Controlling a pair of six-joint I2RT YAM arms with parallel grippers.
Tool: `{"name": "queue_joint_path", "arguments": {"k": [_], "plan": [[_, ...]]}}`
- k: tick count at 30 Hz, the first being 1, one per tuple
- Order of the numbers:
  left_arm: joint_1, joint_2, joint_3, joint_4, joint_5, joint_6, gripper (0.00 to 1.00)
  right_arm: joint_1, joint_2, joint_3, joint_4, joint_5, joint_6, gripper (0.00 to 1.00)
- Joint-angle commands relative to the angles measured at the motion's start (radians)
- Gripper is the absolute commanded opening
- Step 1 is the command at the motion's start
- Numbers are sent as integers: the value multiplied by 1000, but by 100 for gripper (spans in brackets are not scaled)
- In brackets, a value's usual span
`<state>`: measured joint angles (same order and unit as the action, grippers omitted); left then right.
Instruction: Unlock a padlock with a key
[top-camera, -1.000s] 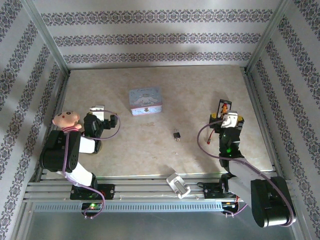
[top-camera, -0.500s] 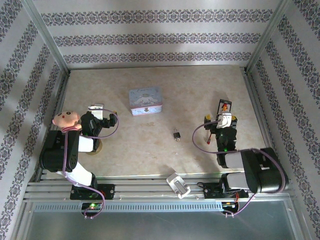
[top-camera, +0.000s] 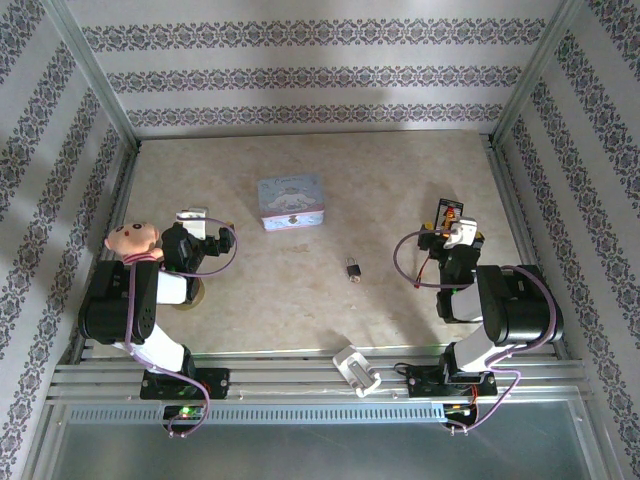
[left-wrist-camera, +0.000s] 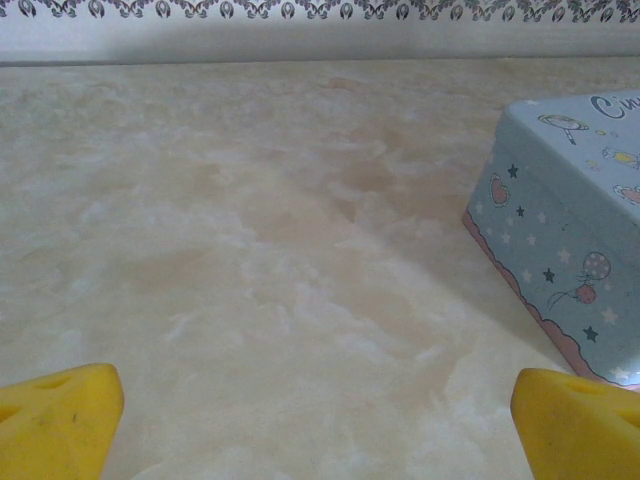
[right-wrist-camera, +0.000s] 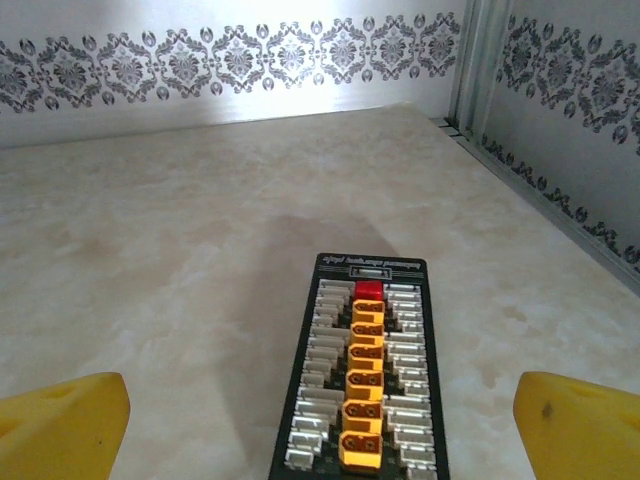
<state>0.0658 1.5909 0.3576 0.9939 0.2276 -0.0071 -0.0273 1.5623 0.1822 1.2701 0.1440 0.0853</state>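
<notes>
- The padlock (top-camera: 353, 267) is lying on the bare marbled table (top-camera: 300, 290) in the top view, roughly midway between the two arms. It is well apart from both grippers, and it is too small there for any marking on it to be read.
- The pale blue tin box (top-camera: 290, 201) is sitting farther back and to the left of the padlock, with a cartoon picture on its lid. In the left wrist view its side (left-wrist-camera: 560, 230) is showing stars and balloons, and the letters "Cin" are running off the picture's edge at the top of the lid.
- The left gripper (top-camera: 192, 216) is resting low near the table's left side, pointing toward the back wall. Its yellow fingertips (left-wrist-camera: 55, 420) are standing spread wide, with only bare table between them.
- The right gripper (top-camera: 452, 233) is hanging at the right side, just in front of a black board (top-camera: 447, 213). In the right wrist view its yellow fingertips (right-wrist-camera: 60, 425) are also spread wide, pinching nothing.
- The black board (right-wrist-camera: 365, 400) is lying flat ahead of those fingers. It is carrying a middle row of orange plugs topped by one red one, with white sockets on either side. The line of small print at its far edge is too fine to read.
- A pink-headed doll is lying beside the left arm.
</notes>
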Motion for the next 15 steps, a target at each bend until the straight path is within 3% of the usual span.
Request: {"name": "queue_joint_path", "arguments": {"k": [1, 5, 12, 15], "plan": [[7, 5, 3, 11, -5, -10, 99, 0, -20, 51, -58, -41, 31, 98], [6, 5, -1, 19, 1, -10, 99, 1, -29, 180, -299, -205, -30, 98], [7, 4, 4, 12, 11, -5, 99, -9, -26, 180, -283, -344, -59, 98], [6, 4, 4, 10, 11, -5, 99, -10, -27, 178, -281, -347, -61, 98]]}}
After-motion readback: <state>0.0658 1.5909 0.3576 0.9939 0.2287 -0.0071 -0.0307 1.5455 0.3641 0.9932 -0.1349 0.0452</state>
